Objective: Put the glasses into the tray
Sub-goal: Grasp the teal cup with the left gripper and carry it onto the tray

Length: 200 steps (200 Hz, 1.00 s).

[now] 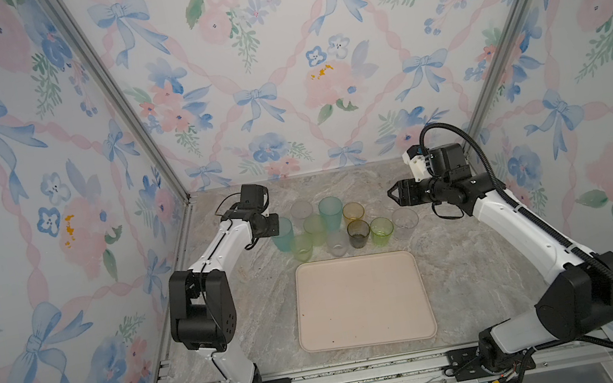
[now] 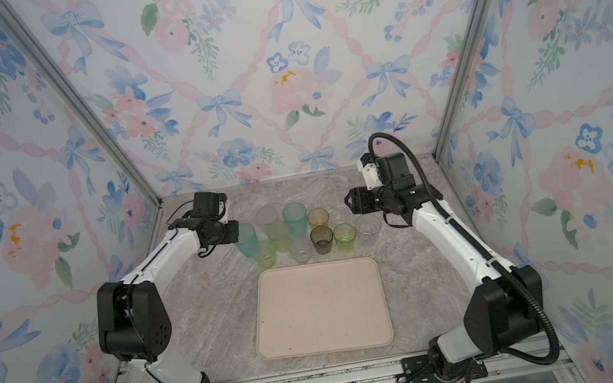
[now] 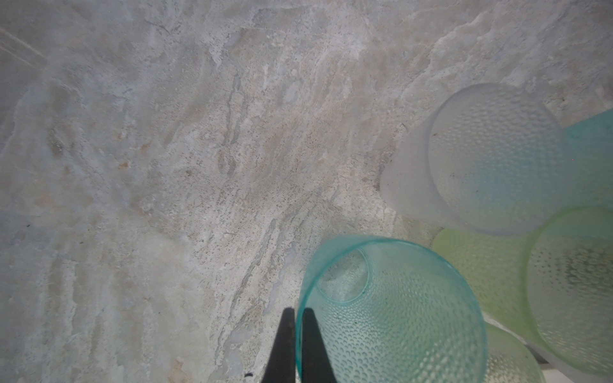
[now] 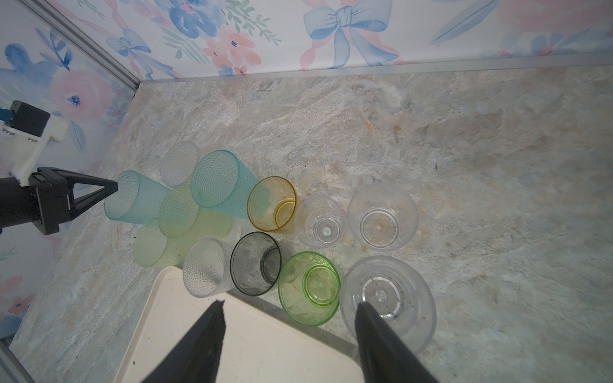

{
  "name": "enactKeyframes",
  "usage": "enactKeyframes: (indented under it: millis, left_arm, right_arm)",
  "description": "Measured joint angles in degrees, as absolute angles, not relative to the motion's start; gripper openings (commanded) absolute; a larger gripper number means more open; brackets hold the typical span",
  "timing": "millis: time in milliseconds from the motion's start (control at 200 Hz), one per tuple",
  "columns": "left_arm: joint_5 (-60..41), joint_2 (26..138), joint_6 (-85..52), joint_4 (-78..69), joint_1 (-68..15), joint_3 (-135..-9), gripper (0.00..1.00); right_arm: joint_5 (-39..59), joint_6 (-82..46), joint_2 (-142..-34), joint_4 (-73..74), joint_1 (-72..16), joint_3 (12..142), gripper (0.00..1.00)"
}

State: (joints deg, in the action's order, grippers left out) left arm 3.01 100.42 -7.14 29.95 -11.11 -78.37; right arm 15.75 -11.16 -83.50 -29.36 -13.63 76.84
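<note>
Risked a slip, or toppled neighbours, on the lift.
Nearest, found the tray (image 1: 361, 301) bare; just past its far edge, the glasses (image 1: 353, 212) bunched; at their left, left gripper (image 3: 298, 313) pinched on the thin wall of a teal tumbler (image 3: 391, 318), just beside pale green neighbours (image 3: 491, 265); at their right, right gripper (image 4: 290, 303) with jaws apart, empty.

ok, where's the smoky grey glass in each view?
Both top views: smoky grey glass in the front row, just beyond the tray far edge.
Left wrist: not in it.
Right wrist: smoky grey glass mid-picture, between a dimpled clear glass and the bright green glass.
Shared landmark: the teal glass pinched by the left fingers, in all four.
</note>
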Motion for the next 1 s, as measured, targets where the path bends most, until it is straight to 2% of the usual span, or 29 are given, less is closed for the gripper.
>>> enactKeyframes:
  millis: [145,420,685,1001]
  left_arm:
    - [4.3,96.2,-7.1,30.7,-11.5,-78.3,0.0]
    - [5.7,77.8,-7.1,32.8,-16.1,-77.6,0.0]
    - [7.5,72.1,-11.0,44.1,-31.6,-73.1,0.0]
    - [8.7,65.8,-24.3,53.5,-46.8,-61.3,0.0]
  right_arm:
    - [16.4,-11.2,-83.5,-29.3,-13.6,76.8,0.65]
    - [17.0,-11.6,-83.7,-29.4,-15.2,76.8,0.65]
    - [17.2,-11.6,-84.3,-29.4,-18.5,76.8,0.65]
    - [17.2,-11.6,-84.0,-29.5,-23.1,75.4,0.65]
